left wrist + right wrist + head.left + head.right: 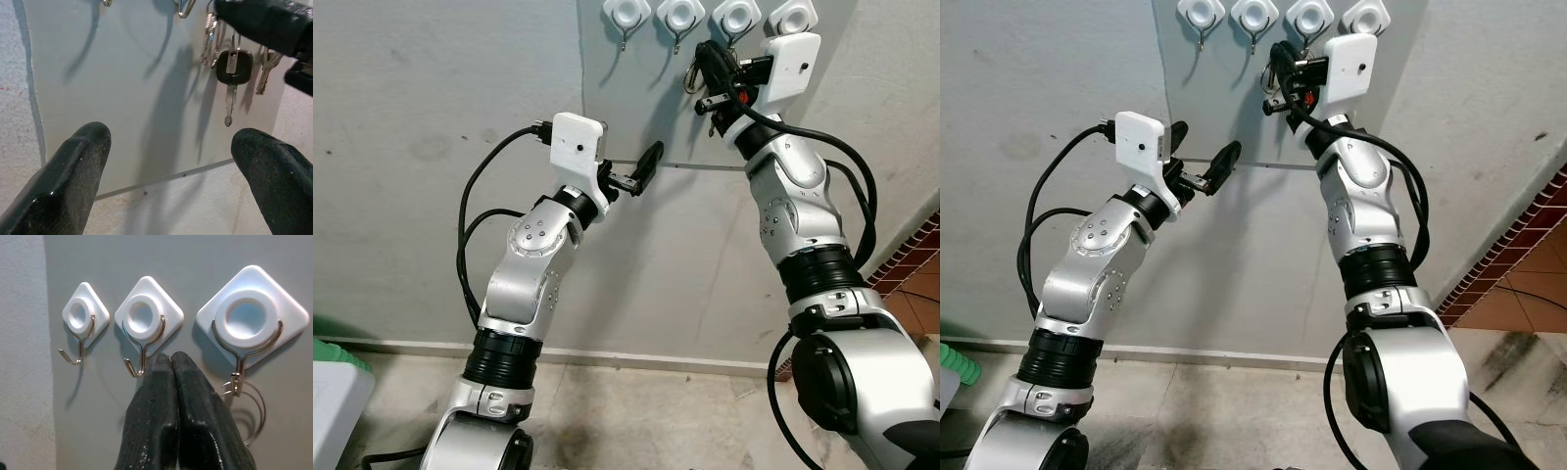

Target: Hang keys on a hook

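Keys [234, 73] hang on ring from wall hook [244, 350], R gripper [171, 363] pressed closed, holding a ring of keys, just beside it; L gripper [171, 161] spread wide lower down by panel [636, 98].

Right end effector [1283, 73] at hooks [1255, 18]

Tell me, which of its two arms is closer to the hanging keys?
The right. Its tool is up at the hooks, right beside the keys; the left tool hangs lower, off to their left.
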You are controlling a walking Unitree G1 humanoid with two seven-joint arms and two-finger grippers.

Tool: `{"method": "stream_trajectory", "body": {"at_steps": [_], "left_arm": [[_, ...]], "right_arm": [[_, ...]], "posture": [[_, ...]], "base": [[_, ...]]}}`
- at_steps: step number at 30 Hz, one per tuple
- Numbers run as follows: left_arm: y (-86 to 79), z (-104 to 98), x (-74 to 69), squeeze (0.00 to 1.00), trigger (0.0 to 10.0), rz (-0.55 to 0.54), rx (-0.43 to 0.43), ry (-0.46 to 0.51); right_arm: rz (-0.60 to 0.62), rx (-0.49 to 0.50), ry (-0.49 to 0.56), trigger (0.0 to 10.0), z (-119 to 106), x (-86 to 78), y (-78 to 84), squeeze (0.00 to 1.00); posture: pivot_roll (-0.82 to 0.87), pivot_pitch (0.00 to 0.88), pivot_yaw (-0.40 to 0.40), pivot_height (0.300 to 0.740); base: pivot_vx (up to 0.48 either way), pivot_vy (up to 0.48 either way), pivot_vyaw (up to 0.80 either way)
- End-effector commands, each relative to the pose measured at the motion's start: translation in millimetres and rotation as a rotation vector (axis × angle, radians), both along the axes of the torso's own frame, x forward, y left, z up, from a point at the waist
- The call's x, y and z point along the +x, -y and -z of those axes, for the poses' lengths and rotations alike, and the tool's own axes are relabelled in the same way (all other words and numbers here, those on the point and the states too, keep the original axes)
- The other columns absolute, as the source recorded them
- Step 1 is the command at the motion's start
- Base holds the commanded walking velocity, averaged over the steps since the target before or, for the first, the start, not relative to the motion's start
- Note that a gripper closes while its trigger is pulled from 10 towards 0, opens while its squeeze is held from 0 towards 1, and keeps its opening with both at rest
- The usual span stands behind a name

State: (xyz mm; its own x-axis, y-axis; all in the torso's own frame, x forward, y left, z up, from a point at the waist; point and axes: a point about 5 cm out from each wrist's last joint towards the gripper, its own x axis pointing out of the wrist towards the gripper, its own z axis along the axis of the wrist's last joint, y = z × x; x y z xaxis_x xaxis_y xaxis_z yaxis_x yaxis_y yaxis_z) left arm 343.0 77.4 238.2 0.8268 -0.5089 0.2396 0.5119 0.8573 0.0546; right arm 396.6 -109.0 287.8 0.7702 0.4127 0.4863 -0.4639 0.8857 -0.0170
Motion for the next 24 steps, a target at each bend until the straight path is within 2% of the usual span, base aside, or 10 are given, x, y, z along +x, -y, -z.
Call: {"method": "stream_trajectory", "body": {"at_steps": [1, 18, 24], "left_arm": [[1.8, -6, -2.5, 0.0, 10.0, 0.012, 0.0, 0.02], [2.9, -5, -4.7, 0.0, 10.0, 0.016, 0.002, 0.013], [2.7, -5, -4.5, 0.0, 10.0, 0.016, 0.0, 0.013]], "right_arm": [[-0.005, 0.015, 0.025, 10.0, -9, 0.7, -3.0, 0.0], [-0.066, 0.147, 0.041, 10.0, -26, 2.7, -17.5, 0.0], [-0.079, 0.147, 0.059, 10.0, -29, 1.3, -19.2, 0.0]], "posture": [[0.02, 0.092, -0.035, 0.74], [0.02, 0.086, -0.043, 0.74], [0.02, 0.086, -0.045, 0.74]], "base": [[0.0, 0.0, 0.0], [0.0, 0.0, 0.0], [0.0, 0.0, 0.0]]}}
